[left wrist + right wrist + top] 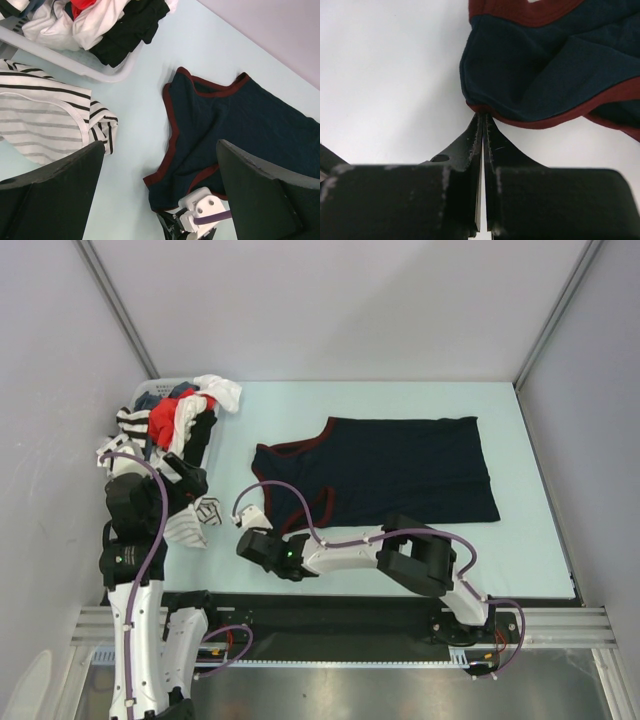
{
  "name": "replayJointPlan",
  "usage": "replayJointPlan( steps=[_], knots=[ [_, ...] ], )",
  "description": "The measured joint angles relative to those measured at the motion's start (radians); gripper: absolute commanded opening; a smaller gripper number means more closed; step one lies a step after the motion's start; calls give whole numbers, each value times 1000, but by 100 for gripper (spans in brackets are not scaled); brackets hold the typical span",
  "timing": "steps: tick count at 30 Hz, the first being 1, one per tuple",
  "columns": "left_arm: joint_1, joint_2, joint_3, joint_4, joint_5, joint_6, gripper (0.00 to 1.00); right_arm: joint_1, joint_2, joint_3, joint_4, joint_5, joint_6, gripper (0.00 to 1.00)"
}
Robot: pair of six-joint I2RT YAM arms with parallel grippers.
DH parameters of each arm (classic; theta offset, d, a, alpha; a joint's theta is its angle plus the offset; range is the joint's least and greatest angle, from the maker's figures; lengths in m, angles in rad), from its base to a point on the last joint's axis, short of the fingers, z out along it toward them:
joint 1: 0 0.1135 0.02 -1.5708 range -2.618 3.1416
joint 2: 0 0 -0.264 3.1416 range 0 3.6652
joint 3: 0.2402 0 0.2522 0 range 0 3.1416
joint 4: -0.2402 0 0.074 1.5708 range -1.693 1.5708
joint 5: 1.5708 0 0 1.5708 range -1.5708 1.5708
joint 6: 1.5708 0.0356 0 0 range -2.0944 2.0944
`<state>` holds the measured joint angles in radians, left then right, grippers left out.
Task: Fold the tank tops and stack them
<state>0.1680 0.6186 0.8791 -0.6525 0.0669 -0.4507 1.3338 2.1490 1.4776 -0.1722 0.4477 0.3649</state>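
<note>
The dark navy tank top [400, 470] with maroon trim lies spread flat in the middle of the table. It also shows in the left wrist view [240, 125] and the right wrist view [545, 70]. My right gripper [264, 523] [482, 116] is shut, its tips pinching the maroon-trimmed near-left strap end down at the table. The white tank top with thin dark stripes [45, 120] [185, 525] lies crumpled at the left, partly under my left arm. My left gripper [160, 165] [190, 485] hovers above the table at the laundry basket's near end, wide open and empty.
A white laundry basket [75, 65] [205, 440] holding white, red and black clothes stands at the far left. Grey walls close the table's left, back and right sides. My right arm [400, 555] stretches along the near edge.
</note>
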Motion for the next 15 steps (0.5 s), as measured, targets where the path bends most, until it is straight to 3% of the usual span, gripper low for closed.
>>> replayJointPlan(
  steps=[15],
  knots=[
    [1,-1,-35,27,35,1,100,-69,-95,-13,-43,-67,-37,0]
  ],
)
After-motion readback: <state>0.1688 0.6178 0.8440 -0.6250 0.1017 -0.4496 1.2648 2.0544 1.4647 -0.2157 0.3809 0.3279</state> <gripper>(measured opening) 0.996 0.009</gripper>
